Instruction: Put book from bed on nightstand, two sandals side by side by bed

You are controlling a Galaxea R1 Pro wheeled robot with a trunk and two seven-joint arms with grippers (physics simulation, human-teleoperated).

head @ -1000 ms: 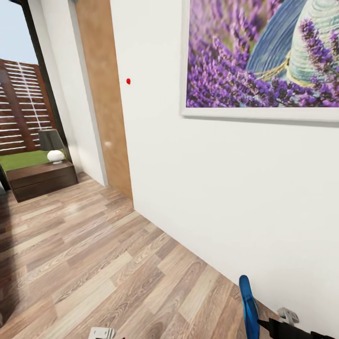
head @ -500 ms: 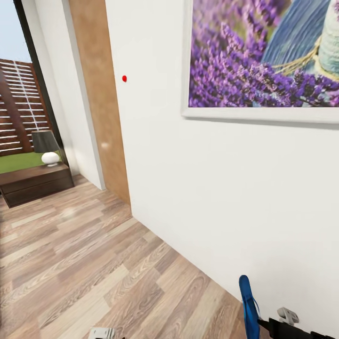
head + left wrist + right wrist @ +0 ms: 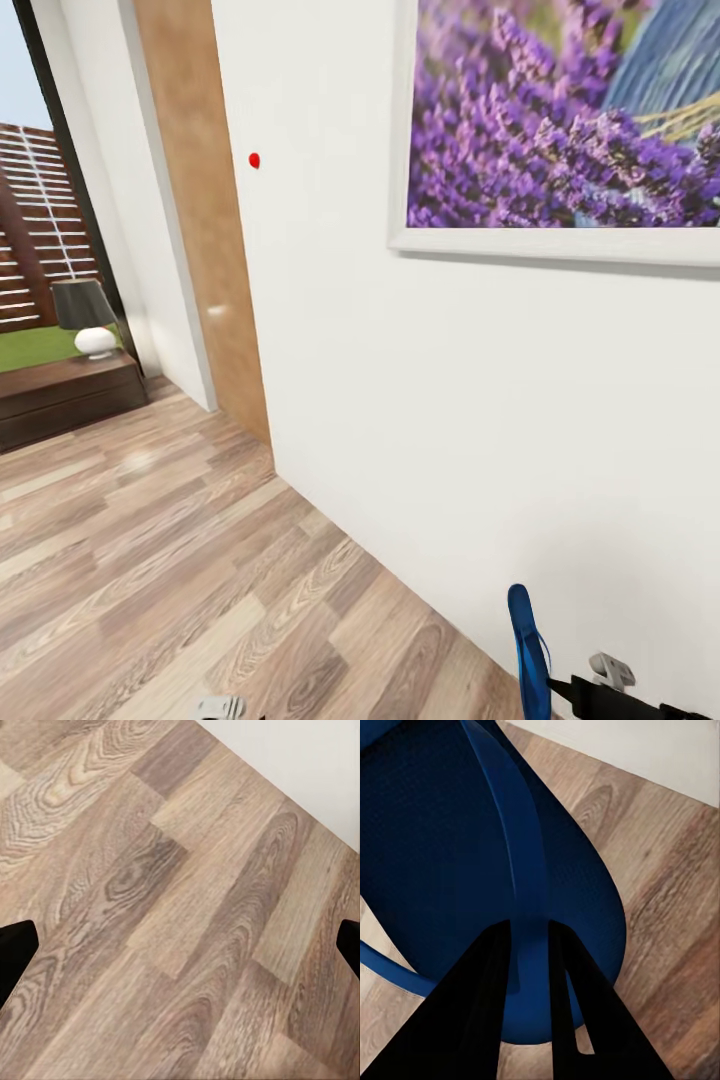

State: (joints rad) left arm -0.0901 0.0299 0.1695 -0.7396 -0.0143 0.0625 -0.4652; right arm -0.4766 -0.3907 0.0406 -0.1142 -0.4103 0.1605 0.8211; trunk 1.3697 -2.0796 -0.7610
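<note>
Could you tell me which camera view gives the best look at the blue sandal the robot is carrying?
The right wrist view: the sandal shows large there, its strap clamped between the right gripper's dark fingers. The head view catches the sandal edge-on at the bottom edge.

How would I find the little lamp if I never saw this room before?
Start at the big framed purple lavender picture on the white wall, then follow that wall past the tan wooden door to the far corner. There, a low dark brown wooden stand bears the small lamp: black shade, round white base.
</note>
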